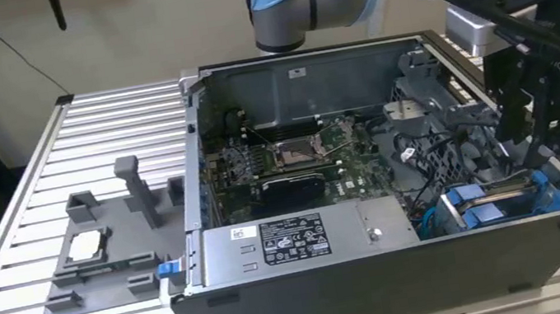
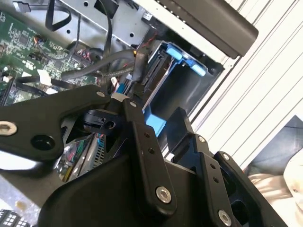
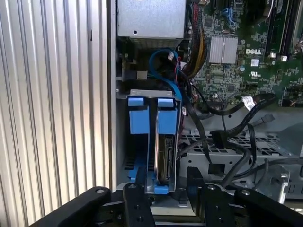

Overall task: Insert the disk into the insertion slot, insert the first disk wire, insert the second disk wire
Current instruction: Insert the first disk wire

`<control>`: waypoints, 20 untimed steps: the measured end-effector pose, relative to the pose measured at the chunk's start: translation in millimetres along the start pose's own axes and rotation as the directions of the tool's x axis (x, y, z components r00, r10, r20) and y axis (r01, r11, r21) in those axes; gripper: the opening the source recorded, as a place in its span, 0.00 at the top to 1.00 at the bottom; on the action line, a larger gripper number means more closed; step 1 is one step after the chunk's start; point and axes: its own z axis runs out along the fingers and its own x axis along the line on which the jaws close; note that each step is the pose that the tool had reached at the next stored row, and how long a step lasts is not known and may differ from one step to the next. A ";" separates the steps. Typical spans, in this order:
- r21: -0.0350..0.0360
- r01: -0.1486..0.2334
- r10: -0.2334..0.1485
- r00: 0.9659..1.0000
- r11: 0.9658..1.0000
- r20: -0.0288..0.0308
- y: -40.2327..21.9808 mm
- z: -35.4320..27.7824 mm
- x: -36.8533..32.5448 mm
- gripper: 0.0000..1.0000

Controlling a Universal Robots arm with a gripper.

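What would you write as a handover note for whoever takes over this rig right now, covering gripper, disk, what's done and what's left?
Gripper: just above the open computer case, at the end of the drive bay.
Disk: standing on edge in the drive bay, in its blue carrier.
Done: the disk is in the slot; whether it is fully seated I cannot tell.
Left: both wires, it seems; black cables lie loose beside the bay.
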 end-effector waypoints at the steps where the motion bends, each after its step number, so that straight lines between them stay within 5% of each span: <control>1: 0.001 0.001 -0.001 1.000 1.000 0.000 -0.3 -2.1 0.0 0.53; 9: 0.018 0.021 -0.021 1.000 1.000 0.001 -0.6 -2.9 -11.9 0.53; 15: 0.024 0.046 -0.046 0.999 0.999 -0.022 -0.2 -1.2 -13.6 0.53; 17: 0.040 0.058 -0.057 0.998 0.998 -0.026 -0.2 -0.6 -13.8 0.53; 20: 0.079 0.073 -0.071 0.997 0.994 -0.029 -0.1 0.4 -14.5 0.53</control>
